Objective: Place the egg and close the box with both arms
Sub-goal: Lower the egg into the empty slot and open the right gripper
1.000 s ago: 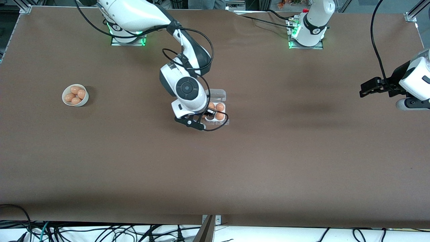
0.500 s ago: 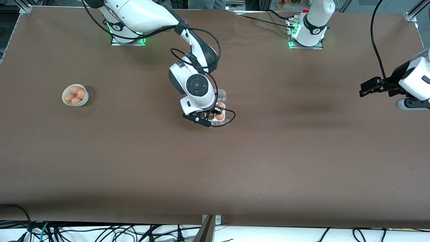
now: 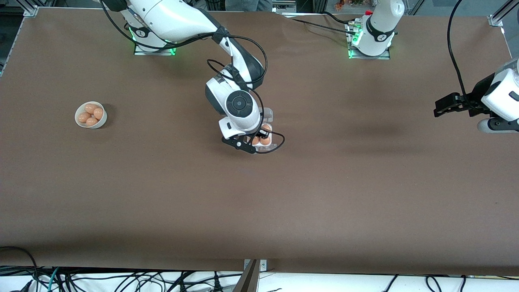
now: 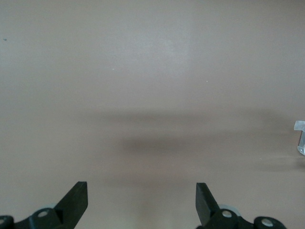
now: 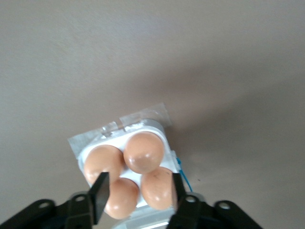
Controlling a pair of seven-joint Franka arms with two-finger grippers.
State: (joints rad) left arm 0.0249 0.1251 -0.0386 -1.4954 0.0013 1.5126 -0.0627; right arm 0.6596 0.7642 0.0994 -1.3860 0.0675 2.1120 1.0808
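The box [image 3: 269,147], a white tray with its clear lid [image 3: 268,114] lying open on the side farther from the front camera, sits mid-table. In the right wrist view the tray [image 5: 155,128] holds an egg [image 5: 144,151] in each of its four cells. My right gripper [image 3: 258,140] hangs low over the box, open; in its wrist view the right gripper [image 5: 138,193] has its fingers [image 5: 99,196] spread outside the two closest eggs. My left gripper [image 3: 442,108] waits open over bare table at the left arm's end, and the left gripper [image 4: 141,198] holds nothing.
A round white bowl [image 3: 99,121] with several more eggs stands toward the right arm's end of the table. The arm bases stand along the edge farthest from the front camera. Cables hang off the edge nearest that camera.
The right arm has moved toward the left arm's end, over the box. The cell that showed dark and empty one second ago now holds an egg. The left arm has not moved.
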